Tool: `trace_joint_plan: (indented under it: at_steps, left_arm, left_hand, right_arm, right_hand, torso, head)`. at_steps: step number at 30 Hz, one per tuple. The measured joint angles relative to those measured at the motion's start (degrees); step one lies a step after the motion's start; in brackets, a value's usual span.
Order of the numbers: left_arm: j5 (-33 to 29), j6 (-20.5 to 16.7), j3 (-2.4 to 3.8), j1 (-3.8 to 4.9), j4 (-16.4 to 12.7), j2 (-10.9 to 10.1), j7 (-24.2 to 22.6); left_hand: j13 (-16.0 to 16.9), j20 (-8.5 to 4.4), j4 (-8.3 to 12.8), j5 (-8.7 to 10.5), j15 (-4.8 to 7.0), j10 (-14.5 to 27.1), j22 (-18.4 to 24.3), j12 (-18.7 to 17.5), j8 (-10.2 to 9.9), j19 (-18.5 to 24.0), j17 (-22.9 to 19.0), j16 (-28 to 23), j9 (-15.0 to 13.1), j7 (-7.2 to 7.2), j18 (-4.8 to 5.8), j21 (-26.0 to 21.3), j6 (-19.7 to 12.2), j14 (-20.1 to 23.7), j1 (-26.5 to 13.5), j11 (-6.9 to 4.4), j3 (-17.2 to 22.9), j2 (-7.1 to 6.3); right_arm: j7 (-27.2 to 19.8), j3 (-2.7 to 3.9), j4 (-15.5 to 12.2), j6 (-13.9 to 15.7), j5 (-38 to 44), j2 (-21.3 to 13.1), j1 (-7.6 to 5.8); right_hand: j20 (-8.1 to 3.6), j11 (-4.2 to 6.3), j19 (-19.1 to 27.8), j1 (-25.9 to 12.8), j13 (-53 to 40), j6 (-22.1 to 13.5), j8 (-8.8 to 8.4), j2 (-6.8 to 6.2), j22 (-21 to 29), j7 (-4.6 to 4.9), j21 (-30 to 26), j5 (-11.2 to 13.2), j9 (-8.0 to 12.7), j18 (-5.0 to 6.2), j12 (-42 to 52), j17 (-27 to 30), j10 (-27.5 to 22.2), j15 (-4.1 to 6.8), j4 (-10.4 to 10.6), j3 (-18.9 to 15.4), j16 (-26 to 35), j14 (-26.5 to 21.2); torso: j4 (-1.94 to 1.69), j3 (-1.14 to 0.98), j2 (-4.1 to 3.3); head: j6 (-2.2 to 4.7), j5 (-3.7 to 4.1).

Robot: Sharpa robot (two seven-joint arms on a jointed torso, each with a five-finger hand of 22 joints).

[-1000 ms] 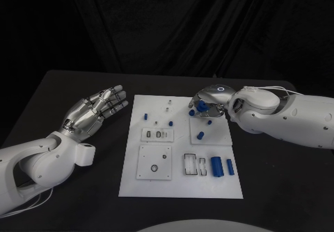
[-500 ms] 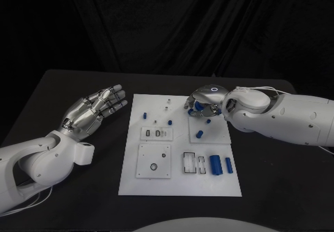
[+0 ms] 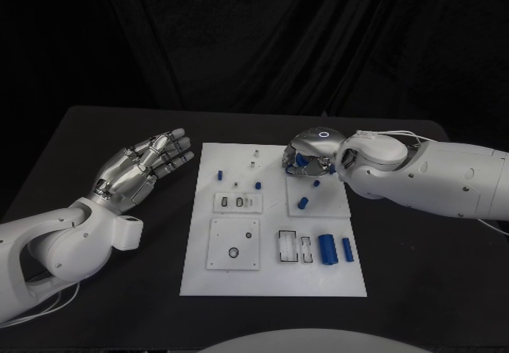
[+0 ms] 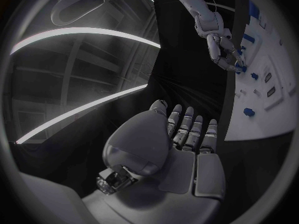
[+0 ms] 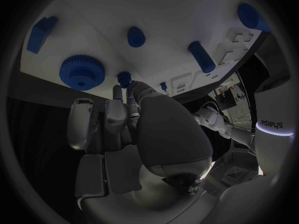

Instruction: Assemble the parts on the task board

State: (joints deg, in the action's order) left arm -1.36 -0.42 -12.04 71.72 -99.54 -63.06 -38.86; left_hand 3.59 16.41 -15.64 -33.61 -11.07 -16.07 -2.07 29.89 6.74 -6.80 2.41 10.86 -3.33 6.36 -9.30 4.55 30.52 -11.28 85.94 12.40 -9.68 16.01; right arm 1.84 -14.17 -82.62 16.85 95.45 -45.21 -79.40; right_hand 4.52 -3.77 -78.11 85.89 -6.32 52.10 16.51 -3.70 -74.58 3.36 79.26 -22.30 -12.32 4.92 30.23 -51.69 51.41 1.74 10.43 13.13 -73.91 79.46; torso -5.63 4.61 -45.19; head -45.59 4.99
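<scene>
The white task board (image 3: pixel 273 283) lies in the middle of the black table. My right hand (image 3: pixel 311 156) hovers low over its far right part, fingers curled down. In the right wrist view its thumb and a finger (image 5: pixel 116 93) meet on a small blue peg (image 5: pixel 124 78) standing on the board (image 5: pixel 168 15), beside a blue gear (image 5: pixel 81 73). Further blue pegs (image 3: pixel 304 202) stand just in front of that hand. My left hand (image 3: pixel 143 169) floats left of the board, fingers spread and holding nothing; the left wrist view shows it (image 4: pixel 184 142) the same way.
Two blue cylinders (image 3: pixel 328 250) lie side by side at the board's near right, next to rectangular slots (image 3: pixel 287 247). A square plate with round holes (image 3: pixel 235 245) sits at the near left. Small blue pegs (image 3: pixel 221 175) stand at the far left. Bare table surrounds the board.
My right hand has shifted slightly left and closer over the far right part of the board, its fingers closing in on the small peg. The left hand has stayed put.
</scene>
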Motion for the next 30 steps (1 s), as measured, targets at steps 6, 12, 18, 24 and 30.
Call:
trace_joint_plan:
  at_steps: [6,12,18,24,30]
  left_arm:
    - [0.0,0.21,-0.08,0.0,0.27,0.01,0.0]
    - [0.0,0.38,-0.1,0.0,0.37,0.04,-0.01]
    - [0.0,0.51,-0.11,0.0,0.54,0.16,-0.01]
    - [0.01,0.63,-0.11,0.0,0.62,0.24,-0.01]
    - [0.01,0.7,-0.12,0.0,0.74,0.4,-0.01]
  left_hand:
    - [0.0,0.0,0.16,0.0,0.0,0.21,0.0,0.0,0.0,0.0,0.0,0.23,0.01,0.0,0.0,0.0,0.0,0.0,0.0,0.21,0.16,0.0]
    - [0.0,0.0,0.16,0.01,0.0,0.21,0.0,0.0,0.0,0.0,-0.01,0.23,0.01,0.0,0.0,0.0,0.0,0.0,0.22,0.21,0.16,-0.22]
    - [0.0,0.0,0.16,0.01,-0.2,0.21,0.0,0.0,0.0,0.0,-0.01,0.22,0.01,0.0,0.0,0.0,0.0,-0.21,0.22,0.21,0.16,-0.22]
    - [0.0,0.0,0.16,0.01,-0.41,0.21,0.0,-0.27,0.0,0.0,-0.01,0.22,0.01,0.0,0.0,0.0,0.0,0.0,0.22,0.21,0.16,-0.22]
    - [0.0,-0.01,0.32,-0.2,-0.41,0.21,0.0,-0.27,0.0,0.0,-0.02,0.22,0.02,0.21,0.0,0.0,-0.21,0.0,0.22,0.2,0.32,-0.22]
  right_arm:
    - [-0.09,0.01,0.19,-0.08,0.01,0.05,0.11]
    - [-0.11,0.01,0.35,-0.28,0.02,0.08,0.12]
    - [-0.08,0.01,0.46,-0.85,0.03,0.17,0.13]
    - [-0.05,0.0,0.69,-1.51,0.04,0.18,0.14]
    - [-0.07,0.0,0.93,-1.94,0.04,0.18,0.17]
  right_hand:
    - [0.09,0.08,-0.32,0.21,-0.1,0.69,0.34,-0.21,-0.15,0.08,0.0,-0.28,-0.9,0.0,0.0,-0.14,0.8,0.0,0.0,0.32,0.0,0.0]
    - [0.09,-0.36,-0.32,-0.74,0.17,-0.77,-0.69,-1.16,0.09,-0.45,0.0,0.65,-1.34,-0.01,-1.43,0.56,0.35,0.0,0.33,0.61,0.06,0.0]
    - [0.49,-0.75,0.11,-1.47,0.52,-2.01,-1.7,-1.88,0.75,-0.75,-0.53,1.94,-1.61,0.0,-2.89,1.74,-0.46,-0.14,0.81,0.61,0.93,-0.14]
    - [0.61,-1.05,2.05,-2.37,0.69,-2.6,-2.54,-2.79,2.98,-1.35,-2.74,4.18,-2.04,0.0,-4.25,5.62,-1.37,-0.71,1.58,-0.16,3.35,-1.57]
    - [0.61,-1.05,2.05,-2.37,0.6,-2.6,-2.82,-2.78,3.01,-1.35,-2.79,3.29,-2.45,0.0,-4.45,5.96,-1.37,-0.71,1.74,0.0,3.59,-1.57]
  torso:
    - [0.03,0.02,0.1]
    - [0.1,0.06,0.14]
    - [0.1,0.07,0.19]
    - [0.07,0.05,0.22]
    - [0.07,0.05,0.3]
  head:
    - [-0.11,-0.29]
    - [-0.13,-0.46]
    - [-0.2,-0.46]
    - [-0.24,-0.4]
    - [-0.22,-0.35]
